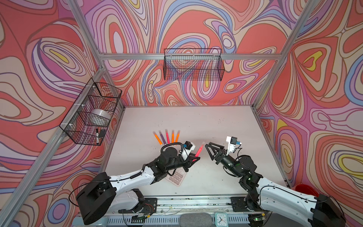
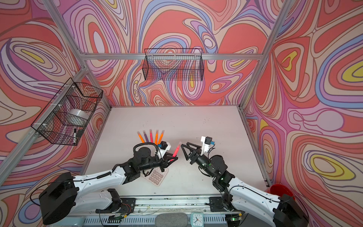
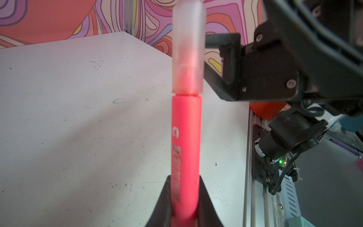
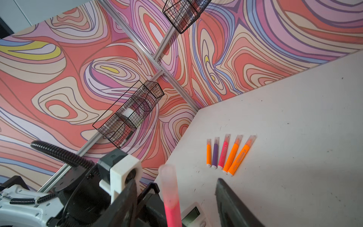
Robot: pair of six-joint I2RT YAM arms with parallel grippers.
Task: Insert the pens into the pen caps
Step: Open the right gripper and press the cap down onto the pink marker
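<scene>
A neon pink pen (image 1: 198, 151) (image 2: 176, 151) (image 3: 186, 147) stands tilted above the table, and my left gripper (image 1: 195, 158) (image 2: 172, 158) (image 3: 185, 206) is shut on its lower end. A pale translucent pen cap (image 1: 202, 144) (image 2: 179, 144) (image 3: 187, 49) (image 4: 168, 182) sits on its tip. My right gripper (image 1: 208, 147) (image 2: 183, 148) (image 4: 176, 181) is open, its fingers either side of the cap without touching it. Several more pens (image 1: 168, 136) (image 2: 151, 136) (image 4: 225, 155), orange, purple and pink, lie fanned on the table behind, each with a pale cap on it.
A pink calculator (image 1: 175, 176) (image 2: 157, 175) lies under the left wrist. A wire basket (image 1: 90, 112) on the left wall holds a tape roll and a black-and-white marker (image 1: 97, 135). Another basket (image 1: 193, 64) hangs on the back wall. A red bowl (image 1: 306, 189) sits front right.
</scene>
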